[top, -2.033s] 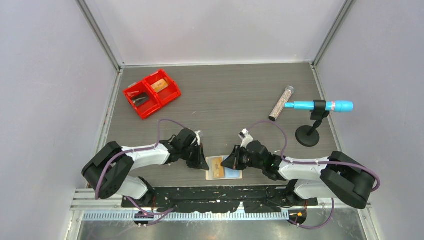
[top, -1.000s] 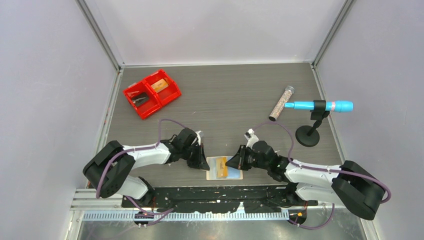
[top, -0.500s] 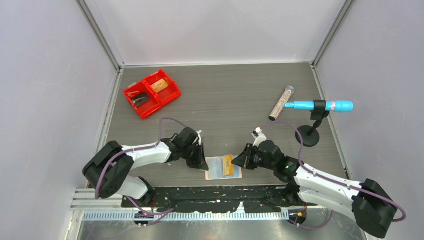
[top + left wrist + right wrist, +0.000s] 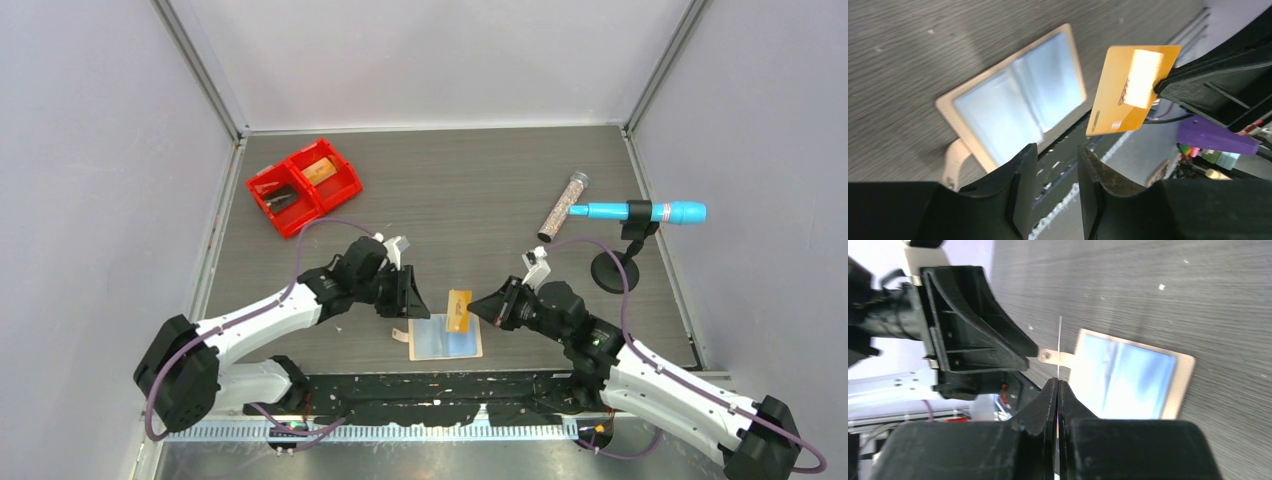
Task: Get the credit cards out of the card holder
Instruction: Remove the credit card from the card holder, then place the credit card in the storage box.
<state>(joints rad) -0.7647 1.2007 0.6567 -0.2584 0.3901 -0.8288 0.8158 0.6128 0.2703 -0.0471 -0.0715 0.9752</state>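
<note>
The tan card holder (image 4: 447, 338) lies spread open on the table near the front edge, blue-grey panels up, its snap tab (image 4: 399, 334) pointing left. An orange credit card (image 4: 459, 310) hangs just above the holder's far edge, with my right gripper (image 4: 476, 308) shut on the card's right end. In the left wrist view the card (image 4: 1130, 90) is clear of the holder (image 4: 1013, 100). In the right wrist view the card (image 4: 1060, 347) shows edge-on beyond my right gripper (image 4: 1057, 382). My left gripper (image 4: 408, 297) hovers left of the holder (image 4: 1133, 375), open and holding nothing (image 4: 1055, 150).
A red two-compartment bin (image 4: 304, 186) with small items stands at the back left. A glitter tube (image 4: 563, 207) lies at the right, next to a blue marker (image 4: 640, 212) on a black stand (image 4: 614, 272). The black mounting rail (image 4: 440, 385) runs just in front of the holder.
My right gripper drew the orange card out of the holder and lifted it up and to the right. My left gripper let go of the holder's left edge, opened and rose away.
</note>
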